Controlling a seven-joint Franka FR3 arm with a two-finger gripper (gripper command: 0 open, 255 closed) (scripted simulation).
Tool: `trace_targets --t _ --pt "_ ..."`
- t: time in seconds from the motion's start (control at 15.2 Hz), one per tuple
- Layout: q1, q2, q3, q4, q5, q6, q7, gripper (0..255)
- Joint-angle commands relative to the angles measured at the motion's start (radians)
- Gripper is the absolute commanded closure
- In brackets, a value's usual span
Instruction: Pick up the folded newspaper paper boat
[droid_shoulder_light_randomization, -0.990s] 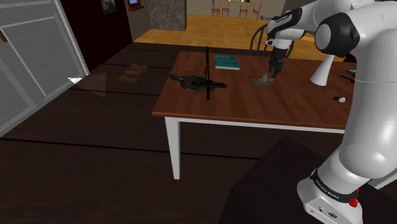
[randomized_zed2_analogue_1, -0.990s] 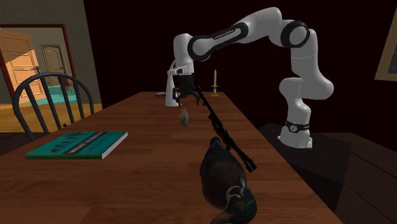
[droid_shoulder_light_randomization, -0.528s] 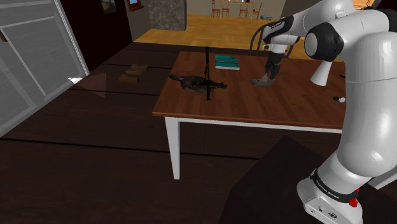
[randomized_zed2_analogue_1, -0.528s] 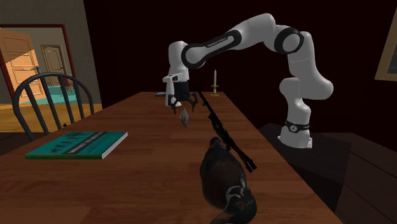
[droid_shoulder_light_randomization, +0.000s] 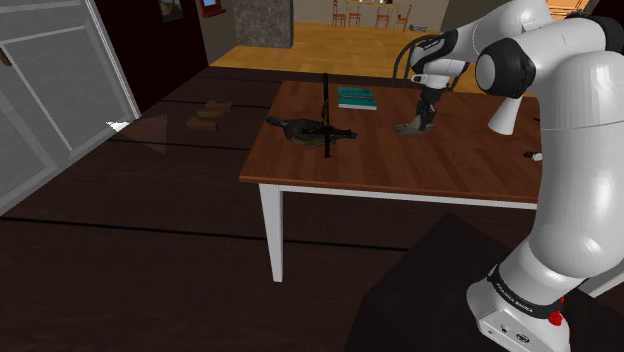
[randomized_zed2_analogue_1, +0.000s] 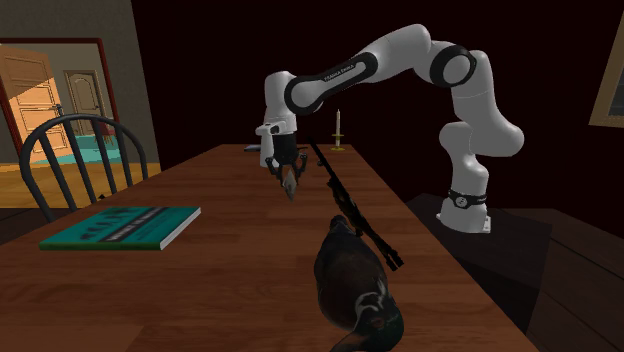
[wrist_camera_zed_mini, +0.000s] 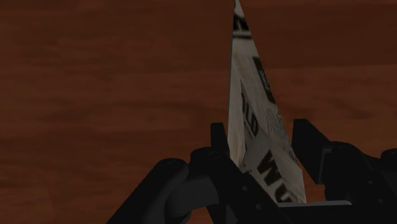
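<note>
White arm (randomized_zed2_analogue_1: 400, 48) is arching high and reaching out, wrist tipping downward, and the end effector (randomized_zed2_analogue_1: 288, 172) is straddling the newspaper boat (wrist_camera_zed_mini: 251, 95) with both black fingers (wrist_camera_zed_mini: 312, 139) open.

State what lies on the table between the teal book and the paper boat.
Only bare table lies between the teal book and the paper boat; the shoulder view shows it.
</note>
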Motion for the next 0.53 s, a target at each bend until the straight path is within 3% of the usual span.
trace_targets --t 0.0,0.46 --pt "0.000 0.001 0.000 0.000 0.000 0.000 0.000 255" --pt "0.002 -0.012 -0.004 0.011 -0.007 -0.021 0.005 255"
